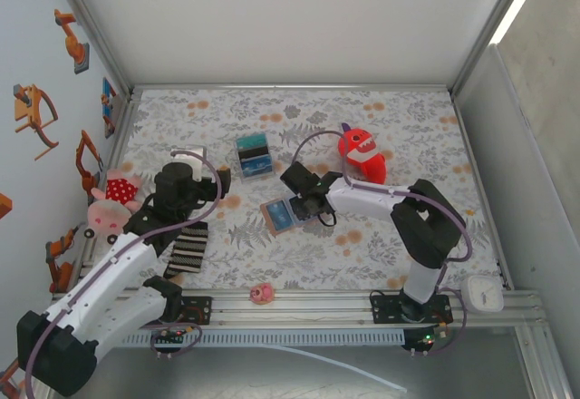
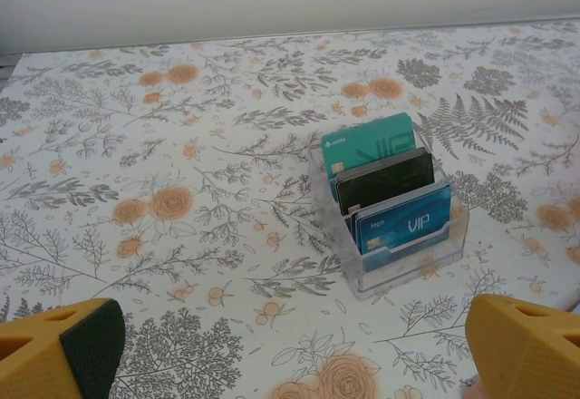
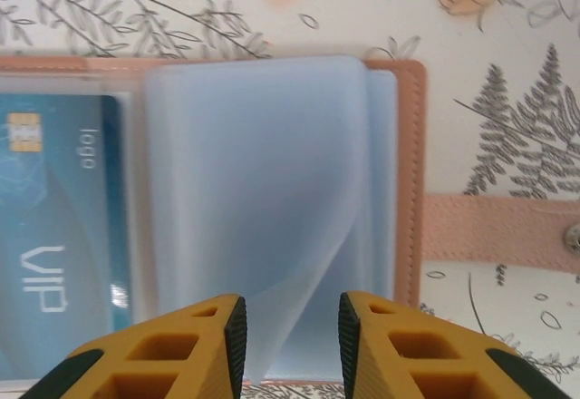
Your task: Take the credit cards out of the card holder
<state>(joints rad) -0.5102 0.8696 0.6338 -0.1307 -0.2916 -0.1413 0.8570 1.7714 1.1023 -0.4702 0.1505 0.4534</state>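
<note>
Table (image 1: 408, 127) w/ floral cover spans the top view. L arm (image 1: 109, 281) reaches up from the near-left corner; R arm (image 1: 426, 227) bends in from the near-right toward centre.

Red shark plush (image 1: 361, 152) sits right of centre, near the R arm's forearm. Pig plush (image 1: 111, 209) lies at the left edge beside the L arm. Striped cloth (image 1: 188, 248) lies under the L arm.

L gripper (image 2: 294, 345): jaws spread wide, nothing between them, aimed at the rack (image 2: 390, 263) but well apart from it. Rack is clear plastic, stands upright on the table, and holds 3 cards in a row: teal card (image 2: 367, 148) at the back, black card (image 2: 385, 180) in the middle, blue card (image 2: 403, 222) in front.

Holder (image 1: 279, 215) lies open flat at table centre, just nearer than the rack. R gripper (image 3: 292, 326) hangs right over it, jaws a little apart w/ a narrow gap; can't tell if the tips touch plastic. Below the tips, cloudy sleeves (image 3: 263, 190) arch up off the holder's right half. 1 blue VIP card (image 3: 54, 245) sits in the left sleeve.

Tan strap (image 3: 498, 233) runs out right from the holder's edge, flat on the table, w/ a metal snap (image 3: 572, 236) at its end.
</note>
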